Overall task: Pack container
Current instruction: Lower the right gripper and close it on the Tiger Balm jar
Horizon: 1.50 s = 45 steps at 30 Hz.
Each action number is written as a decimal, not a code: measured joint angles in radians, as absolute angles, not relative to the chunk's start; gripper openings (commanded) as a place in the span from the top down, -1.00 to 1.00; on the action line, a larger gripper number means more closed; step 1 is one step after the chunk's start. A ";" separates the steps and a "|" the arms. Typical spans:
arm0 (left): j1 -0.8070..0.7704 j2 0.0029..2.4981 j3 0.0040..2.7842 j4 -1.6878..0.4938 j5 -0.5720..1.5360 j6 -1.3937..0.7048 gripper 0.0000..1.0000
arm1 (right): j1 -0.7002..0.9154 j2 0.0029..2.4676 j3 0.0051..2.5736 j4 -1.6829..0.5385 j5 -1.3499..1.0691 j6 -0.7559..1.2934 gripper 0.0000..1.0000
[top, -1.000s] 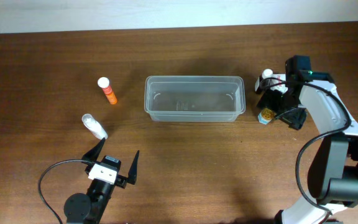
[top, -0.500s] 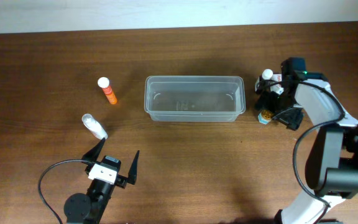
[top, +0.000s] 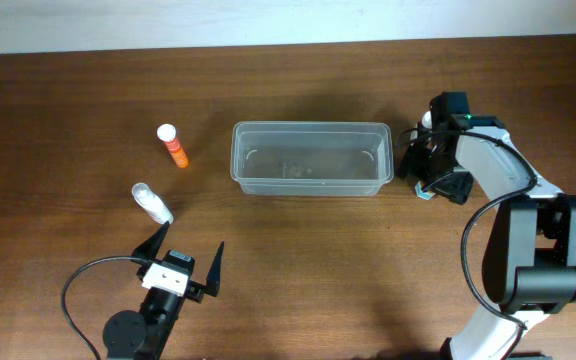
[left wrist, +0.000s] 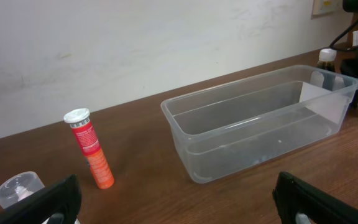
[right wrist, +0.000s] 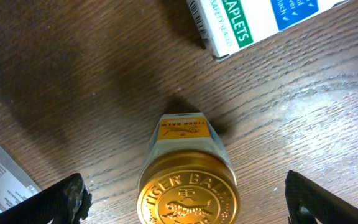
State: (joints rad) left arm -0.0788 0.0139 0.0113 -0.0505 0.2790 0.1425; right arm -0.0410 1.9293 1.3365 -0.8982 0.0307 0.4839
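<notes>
The clear plastic container stands mid-table and shows no items inside; it also shows in the left wrist view. My right gripper hovers just right of it. In the right wrist view it is open, its fingers on either side of a gold-lidded Tiger Balm jar without touching it. A white tablet box lies just beyond the jar. My left gripper is open and empty near the front edge. An orange tube and a small clear bottle lie left of the container.
A small white-capped bottle stands by the right arm, just right of the container's right end. The orange tube and clear bottle lie ahead of the left gripper. A white wall borders the table's far edge.
My right arm has moved left toward the container's right end and now covers the jar from above. The left arm and the other objects have not moved.
</notes>
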 measured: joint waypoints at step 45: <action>-0.079 0.014 0.011 -0.051 0.279 0.142 -0.99 | -0.068 1.975 1.336 -0.842 0.033 0.427 -0.16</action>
State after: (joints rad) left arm -0.0788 0.0135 0.0113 -0.0505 0.2790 0.1425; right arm -0.0677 1.9755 1.3365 -0.8421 0.0330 0.4267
